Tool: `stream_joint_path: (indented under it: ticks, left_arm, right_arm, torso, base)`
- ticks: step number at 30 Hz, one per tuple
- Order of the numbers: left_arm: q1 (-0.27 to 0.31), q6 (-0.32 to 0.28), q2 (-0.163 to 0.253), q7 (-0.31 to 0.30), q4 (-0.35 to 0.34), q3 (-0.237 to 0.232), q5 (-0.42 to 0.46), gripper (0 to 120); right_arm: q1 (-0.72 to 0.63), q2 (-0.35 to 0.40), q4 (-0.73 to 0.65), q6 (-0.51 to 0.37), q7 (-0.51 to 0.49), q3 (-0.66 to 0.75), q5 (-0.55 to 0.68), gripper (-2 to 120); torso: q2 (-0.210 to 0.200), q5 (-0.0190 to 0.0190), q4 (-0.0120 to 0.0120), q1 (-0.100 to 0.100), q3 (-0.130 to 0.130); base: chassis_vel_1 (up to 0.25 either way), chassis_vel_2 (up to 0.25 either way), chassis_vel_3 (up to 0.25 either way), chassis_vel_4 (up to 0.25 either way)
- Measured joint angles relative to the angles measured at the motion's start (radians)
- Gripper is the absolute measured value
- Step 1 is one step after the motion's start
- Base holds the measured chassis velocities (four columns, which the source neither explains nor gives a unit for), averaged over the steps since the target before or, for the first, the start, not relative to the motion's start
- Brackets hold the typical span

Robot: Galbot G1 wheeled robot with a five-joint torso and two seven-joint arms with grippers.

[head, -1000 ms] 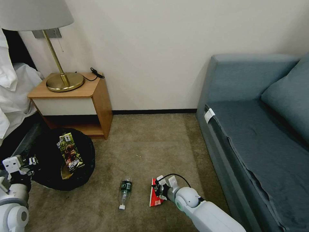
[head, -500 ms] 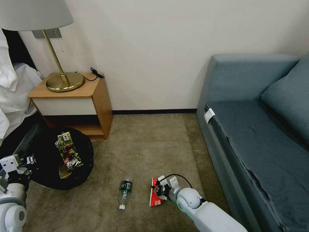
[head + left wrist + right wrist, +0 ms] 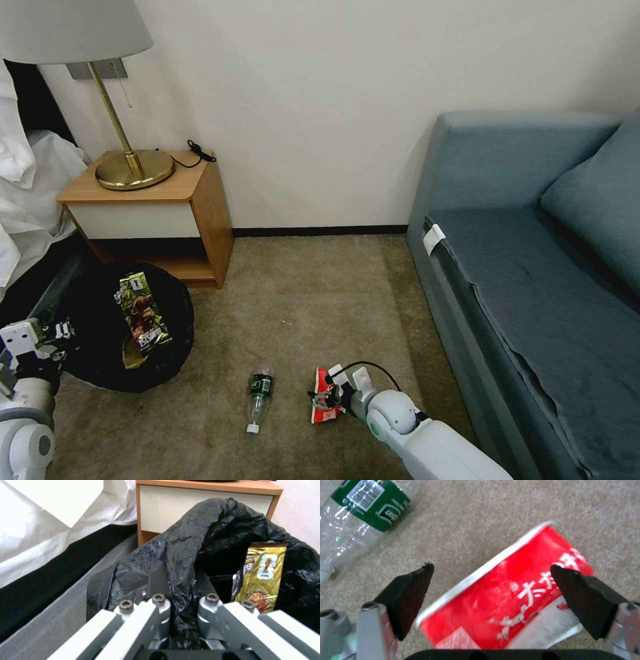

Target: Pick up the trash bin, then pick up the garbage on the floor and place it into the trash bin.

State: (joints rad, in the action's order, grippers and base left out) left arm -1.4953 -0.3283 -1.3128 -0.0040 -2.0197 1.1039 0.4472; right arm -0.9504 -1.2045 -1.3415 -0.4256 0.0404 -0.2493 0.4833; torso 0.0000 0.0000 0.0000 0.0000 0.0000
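Note:
The trash bin (image 3: 100, 360), lined with a black bag, sits at the left near the nightstand. My left gripper (image 3: 61, 331) is shut on its bag-covered rim (image 3: 181, 562). A gold-brown wrapper (image 3: 141, 311) (image 3: 263, 575) and a tan scrap (image 3: 135, 361) lie inside. On the carpet lies a red-and-white snack packet (image 3: 321, 416) (image 3: 506, 600). My right gripper (image 3: 324, 399) (image 3: 492, 567) is open low over it, one black fingertip (image 3: 410, 597) on each side. A clear bottle with a green label (image 3: 259, 395) (image 3: 356, 517) lies just left of the packet.
A wooden nightstand (image 3: 200, 213) with a brass lamp (image 3: 133, 167) stands behind the bin. White bedding (image 3: 27, 193) (image 3: 50, 517) is at the far left. A blue-grey sofa (image 3: 533, 280) runs along the right. Open carpet (image 3: 313, 293) lies between them.
The bin and my left gripper shifted slightly left. My right gripper opened over the red packet.

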Motion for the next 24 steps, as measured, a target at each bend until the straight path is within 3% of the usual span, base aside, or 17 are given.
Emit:
stream_joint_path:
  ticks: [10,24]
  left_arm:
    - [0.001,0.000,-0.002,0.002,0.008,-0.002,0.000,5]
    - [0.005,0.004,-0.003,0.005,0.012,-0.001,-0.004,5]
  right_arm:
    - [-0.005,0.037,-0.031,0.003,-0.002,0.007,-0.014,94]
    - [-0.006,0.027,0.013,0.024,-0.004,0.011,-0.035,95]
  torso:
    - [0.000,0.0000,0.0000,0.000,0.000]
    - [0.000,0.0000,0.0000,0.000,0.000]
  base:
    - [0.000,0.000,0.000,0.000]
    - [0.000,0.000,0.000,0.000]
